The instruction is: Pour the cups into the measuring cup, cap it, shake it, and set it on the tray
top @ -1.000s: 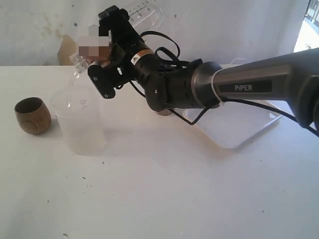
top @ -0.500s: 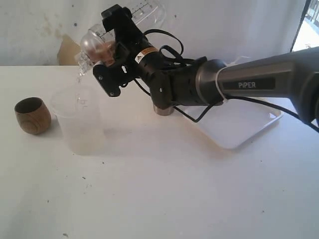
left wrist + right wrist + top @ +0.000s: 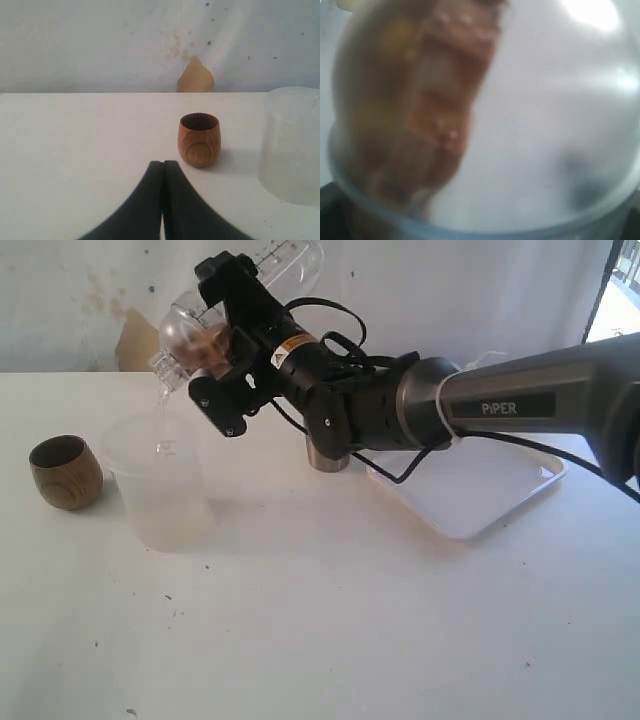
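My right gripper (image 3: pixel 222 345) is shut on the clear measuring cup (image 3: pixel 245 285), holding it tilted high above the table. Its lower, rounded end holds brown contents and hangs just over the frosted plastic cup (image 3: pixel 160 485). In the right wrist view the measuring cup (image 3: pixel 530 125) fills the picture, blurred, with a brown mass on one side. The wooden cup (image 3: pixel 65 472) stands at the left, also seen as the wooden cup (image 3: pixel 198 139) just beyond my shut left gripper (image 3: pixel 163 162). The steel tumbler (image 3: pixel 326 457) is mostly hidden behind the right arm. The white tray (image 3: pixel 480 495) lies under that arm.
The frosted cup's side (image 3: pixel 292 145) shows at the edge of the left wrist view. A white wall with a brown patch (image 3: pixel 196 77) runs behind the table. The left arm does not show in the exterior view.
The right gripper has stayed nearly still with the measuring cup, whose rounded end still sits over the frosted cup. The other cups have not moved.
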Robot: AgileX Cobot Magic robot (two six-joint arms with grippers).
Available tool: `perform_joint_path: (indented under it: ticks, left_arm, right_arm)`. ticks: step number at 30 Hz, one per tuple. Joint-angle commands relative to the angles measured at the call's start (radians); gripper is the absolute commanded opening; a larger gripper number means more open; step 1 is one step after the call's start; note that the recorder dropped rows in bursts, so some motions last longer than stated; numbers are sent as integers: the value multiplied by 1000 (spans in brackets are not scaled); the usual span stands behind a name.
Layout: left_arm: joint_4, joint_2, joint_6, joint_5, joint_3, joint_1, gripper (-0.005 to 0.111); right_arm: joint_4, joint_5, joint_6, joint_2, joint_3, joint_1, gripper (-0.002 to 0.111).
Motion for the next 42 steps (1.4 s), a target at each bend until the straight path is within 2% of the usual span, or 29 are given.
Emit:
perform_joint_path:
  ticks: [1,13,27,42]
  left_arm:
    - [-1,-4,0,-8,5,1,0]
    - [-1,-4,0,-8,5,1,0]
    - [-1,-4,0,-8,5,1,0]
    - [-1,-4,0,-8,5,1,0]
  right_arm:
    - [-26,-65,-14,-13,-16,-8,0]
    - [-101,-145,-14,-13,-16,-15,0]
    - [-166,-143,-14,-13,-16,-17,0]
    - [-93,-102,-14,-13,-10,-30,0]
